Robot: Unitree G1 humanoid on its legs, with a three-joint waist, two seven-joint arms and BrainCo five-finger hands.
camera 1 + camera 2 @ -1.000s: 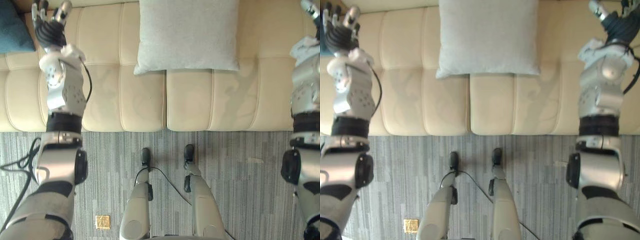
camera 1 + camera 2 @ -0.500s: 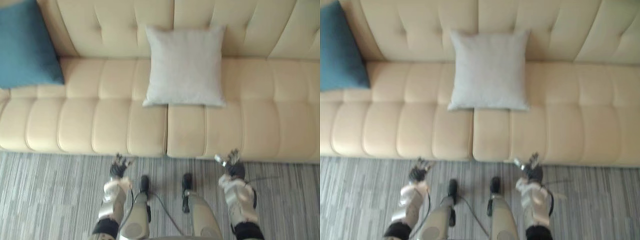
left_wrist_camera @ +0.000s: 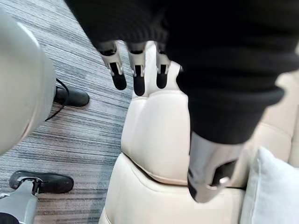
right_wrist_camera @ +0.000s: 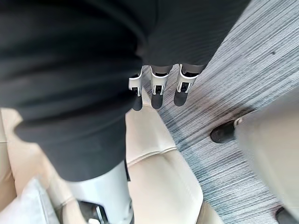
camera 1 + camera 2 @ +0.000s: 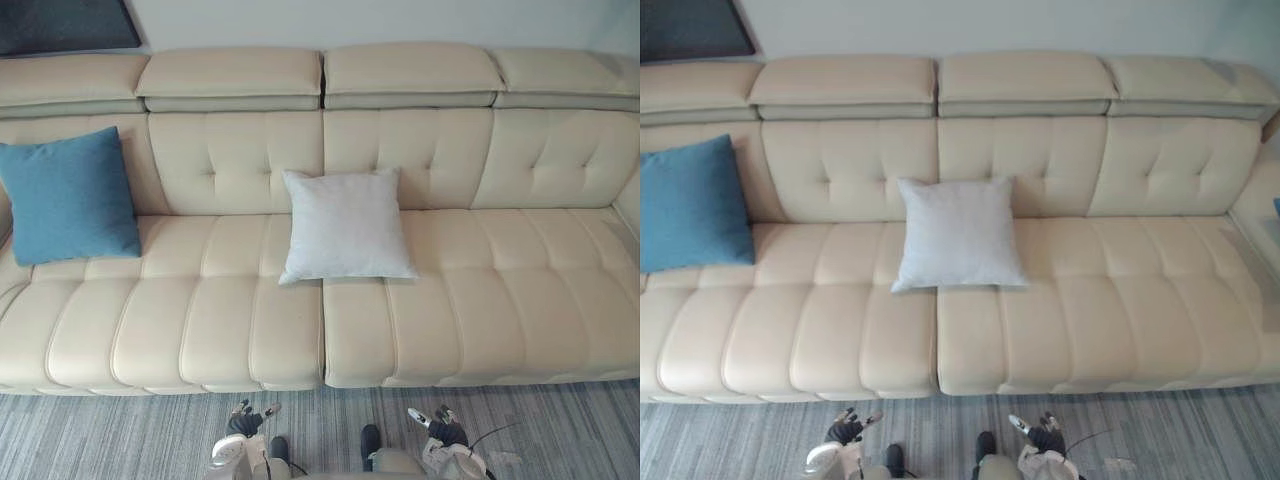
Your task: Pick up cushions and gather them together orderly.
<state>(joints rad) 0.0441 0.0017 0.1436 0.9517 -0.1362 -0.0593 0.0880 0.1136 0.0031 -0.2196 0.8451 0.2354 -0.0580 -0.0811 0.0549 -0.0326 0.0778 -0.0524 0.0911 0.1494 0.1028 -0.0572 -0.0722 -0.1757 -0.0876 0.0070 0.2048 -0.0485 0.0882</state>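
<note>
A light grey cushion (image 5: 345,225) leans against the backrest at the middle of the cream sofa (image 5: 480,300); an edge of the grey cushion (image 3: 275,186) shows in the left wrist view. A blue cushion (image 5: 68,195) leans at the sofa's far left. My left hand (image 5: 243,423) and right hand (image 5: 440,428) hang low over the carpet in front of the sofa, well short of both cushions. Each hand holds nothing: the left hand's fingers (image 3: 135,77) and the right hand's fingers (image 4: 156,88) are straight and relaxed.
Grey striped carpet (image 5: 120,440) runs along the sofa's front edge. The sofa's right half (image 5: 1140,290) carries only part of the grey cushion. A dark framed panel (image 5: 60,25) is on the wall at the upper left.
The camera has pulled back and tilted up, so the whole sofa and both cushions now show. Both arms have dropped from over the seat to low in front of the sofa.
</note>
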